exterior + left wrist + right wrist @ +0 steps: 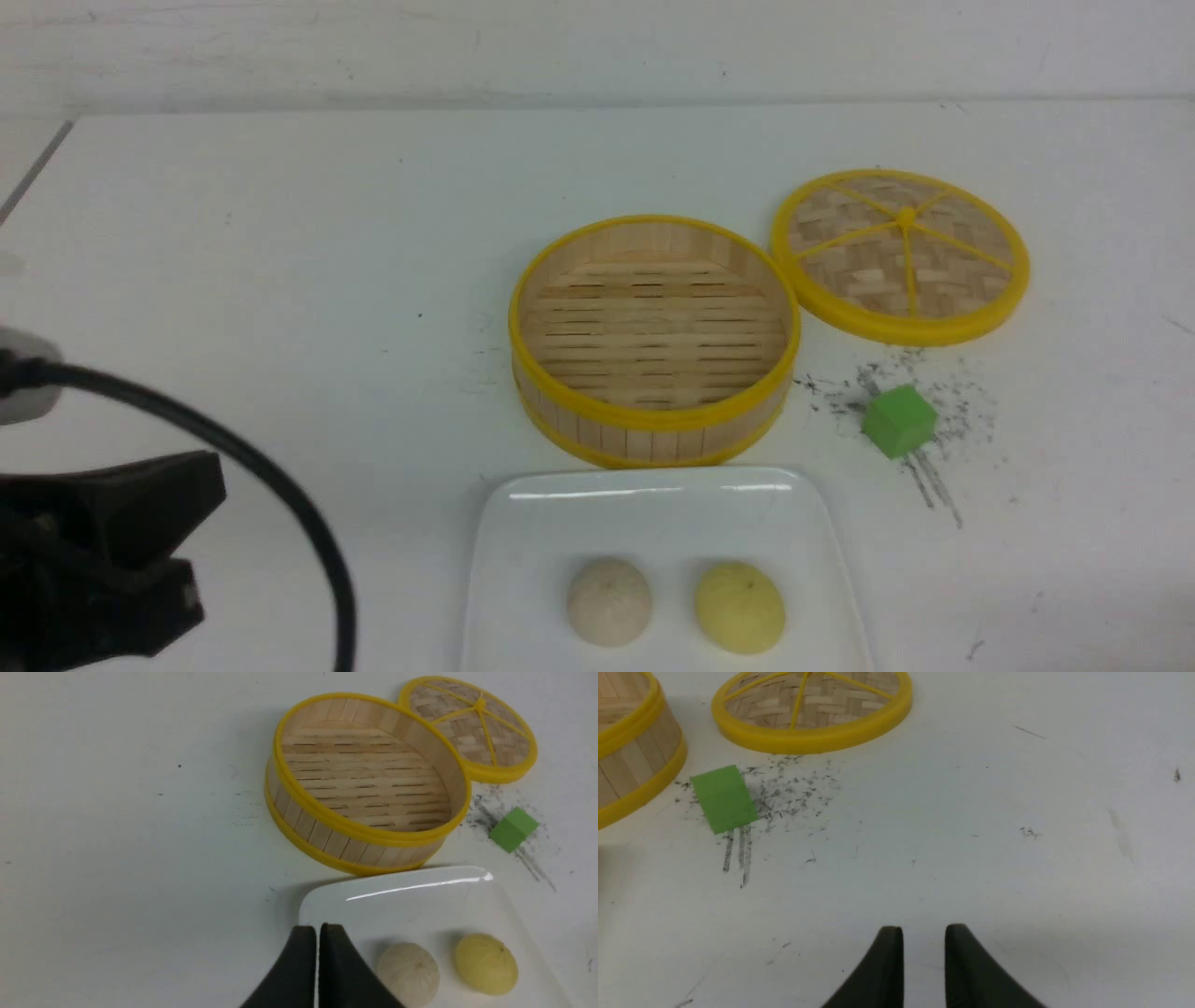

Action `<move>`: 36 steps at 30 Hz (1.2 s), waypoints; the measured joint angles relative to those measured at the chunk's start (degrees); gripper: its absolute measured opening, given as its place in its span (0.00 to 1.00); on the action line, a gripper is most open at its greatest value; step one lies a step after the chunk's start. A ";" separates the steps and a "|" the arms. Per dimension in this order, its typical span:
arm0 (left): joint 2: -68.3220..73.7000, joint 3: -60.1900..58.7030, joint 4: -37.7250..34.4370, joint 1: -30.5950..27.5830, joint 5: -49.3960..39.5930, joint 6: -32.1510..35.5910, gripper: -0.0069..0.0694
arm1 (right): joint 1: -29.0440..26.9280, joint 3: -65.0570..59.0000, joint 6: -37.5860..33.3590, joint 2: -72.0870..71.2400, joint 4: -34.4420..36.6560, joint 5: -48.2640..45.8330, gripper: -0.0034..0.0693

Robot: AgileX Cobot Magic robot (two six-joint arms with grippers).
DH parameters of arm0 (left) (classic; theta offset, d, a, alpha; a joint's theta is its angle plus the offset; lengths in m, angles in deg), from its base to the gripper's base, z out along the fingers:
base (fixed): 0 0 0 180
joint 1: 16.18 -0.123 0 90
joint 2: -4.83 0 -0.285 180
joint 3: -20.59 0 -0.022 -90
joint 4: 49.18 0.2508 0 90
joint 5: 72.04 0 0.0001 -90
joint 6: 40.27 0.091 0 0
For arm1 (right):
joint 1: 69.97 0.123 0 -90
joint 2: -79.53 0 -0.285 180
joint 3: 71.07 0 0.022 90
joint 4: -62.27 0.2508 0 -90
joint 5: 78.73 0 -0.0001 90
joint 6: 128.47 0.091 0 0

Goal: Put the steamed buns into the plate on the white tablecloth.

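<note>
White tablecloth [280,280]; plate [523,560] with steamed buns [609,602].

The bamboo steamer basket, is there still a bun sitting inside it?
No. The steamer basket shows only its bare slatted floor, while the cream bun and the yellow bun both sit on the white plate.
</note>
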 joint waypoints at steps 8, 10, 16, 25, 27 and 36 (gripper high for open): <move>-14.03 -13.73 -14.20 -19.64 5.62 19.44 0.15 | 0.00 0.00 0.00 0.00 0.00 0.00 0.29; -19.22 -19.31 -20.67 -26.90 7.32 30.51 0.15 | 0.00 0.00 0.00 0.00 0.00 0.00 0.30; -26.95 -27.29 -23.70 -38.70 9.62 39.21 0.16 | 0.00 0.00 0.00 0.00 0.00 0.00 0.31; -29.17 -32.22 -23.12 -43.14 11.02 39.70 0.16 | 0.00 0.00 0.00 0.00 0.00 0.00 0.33; -29.17 -32.22 -23.12 -42.79 10.91 39.70 0.16 | 0.00 0.00 0.00 0.00 0.00 0.00 0.33; -29.17 -32.22 -22.44 -37.40 10.81 39.83 0.18 | 0.00 0.00 0.00 0.00 0.00 0.00 0.33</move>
